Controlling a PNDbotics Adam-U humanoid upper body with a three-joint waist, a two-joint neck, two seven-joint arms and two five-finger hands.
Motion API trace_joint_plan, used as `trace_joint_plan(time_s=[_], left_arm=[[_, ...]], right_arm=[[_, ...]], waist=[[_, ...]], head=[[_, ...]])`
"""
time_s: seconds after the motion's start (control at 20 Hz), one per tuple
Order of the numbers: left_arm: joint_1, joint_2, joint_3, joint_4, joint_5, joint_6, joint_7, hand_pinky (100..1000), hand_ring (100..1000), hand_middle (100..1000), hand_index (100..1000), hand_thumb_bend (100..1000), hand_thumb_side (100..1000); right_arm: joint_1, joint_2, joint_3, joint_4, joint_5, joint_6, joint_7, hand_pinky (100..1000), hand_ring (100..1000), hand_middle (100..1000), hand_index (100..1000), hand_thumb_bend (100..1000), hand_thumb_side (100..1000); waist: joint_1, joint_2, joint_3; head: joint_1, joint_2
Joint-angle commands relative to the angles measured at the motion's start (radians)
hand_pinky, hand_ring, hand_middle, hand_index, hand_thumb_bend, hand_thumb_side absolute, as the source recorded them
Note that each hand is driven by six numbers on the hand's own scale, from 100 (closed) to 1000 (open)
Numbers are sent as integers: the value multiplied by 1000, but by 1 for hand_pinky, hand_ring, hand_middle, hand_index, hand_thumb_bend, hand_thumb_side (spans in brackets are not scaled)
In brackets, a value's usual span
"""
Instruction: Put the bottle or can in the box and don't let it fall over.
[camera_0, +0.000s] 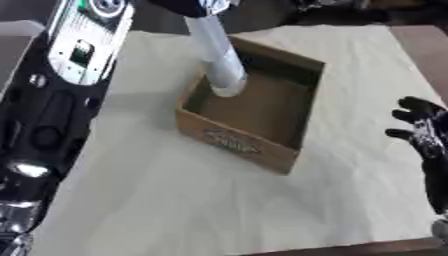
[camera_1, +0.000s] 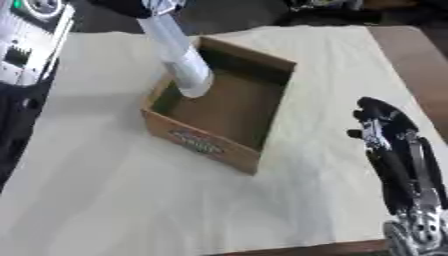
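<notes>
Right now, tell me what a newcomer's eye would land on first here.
First, the tall white bottle at top centre, held at its top by the left hand and reaching down into the open cardboard box on the cream cloth. Next, the black right hand, idle with fingers pointing left at the right edge, apart from the box.

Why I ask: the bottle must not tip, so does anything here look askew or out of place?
The white bottle leans, its lower end over the near-left part of the cardboard box while the left hand holds its top. Whether it touches the floor is unclear. The box sits turned askew on the cloth. Nothing is spilled.
</notes>
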Motion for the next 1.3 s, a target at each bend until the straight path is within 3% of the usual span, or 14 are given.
trace_joint_plan(time_s=[0.05, 0.3, 0.7, 0.95, 1.0, 1.05, 1.15, 1.25, 1.3], left_arm=[[-24, -11, 8, 4, -18, -5, 17, 123, 100, 100, 140, 415, 100], [-14, -32, -4, 4, -53, -21, 46, 121, 100, 100, 139, 451, 100], [14, -53, -4, 57, -115, -39, 81, 123, 100, 100, 143, 406, 100], [28, -67, -8, 83, -111, -40, 83, 145, 100, 100, 160, 293, 100], [30, -69, -7, 87, -108, -39, 84, 163, 100, 116, 178, 238, 100], [32, -71, -6, 92, -103, -36, 87, 185, 100, 140, 195, 231, 100], [36, -71, -7, 101, -95, -30, 83, 375, 136, 348, 416, 376, 100], [38, -70, -11, 105, -97, -31, 57, 496, 302, 491, 563, 433, 100], [40, -69, -12, 105, -102, -34, 41, 662, 510, 679, 730, 493, 100]], right_arm=[[-11, -1, 3, -13, -6, 15, 5, 687, 821, 786, 785, 100, 646], [-26, 7, 13, -13, -14, 43, 11, 687, 821, 785, 784, 100, 653], [-31, 24, 20, -13, -12, 64, 17, 687, 821, 784, 783, 100, 668], [-36, 27, 21, -13, -11, 72, 16, 687, 820, 783, 782, 100, 671], [-36, 27, 21, -13, -11, 72, 16, 687, 820, 782, 781, 100, 670], [-35, 26, 20, -13, -10, 71, 16, 688, 820, 782, 781, 100, 670], [-34, 26, 20, -13, -10, 70, 15, 688, 820, 781, 781, 100, 669], [-32, 27, 18, -13, -8, 70, 14, 688, 819, 780, 780, 100, 669], [-31, 27, 18, -13, -8, 70, 13, 688, 818, 779, 779, 100, 669]], waist=[[-6, -12, -6], [-6, -5, -20], [-4, 10, -35], [0, 17, -31], [0, 17, -30], [1, 18, -30], [1, 17, -29], [2, 16, -28], [2, 16, -28]], head=[[1, -17], [2, -33], [-3, -49], [-3, -51], [-4, -52], [-5, -51], [-6, -50], [-7, -50], [-7, -50]])
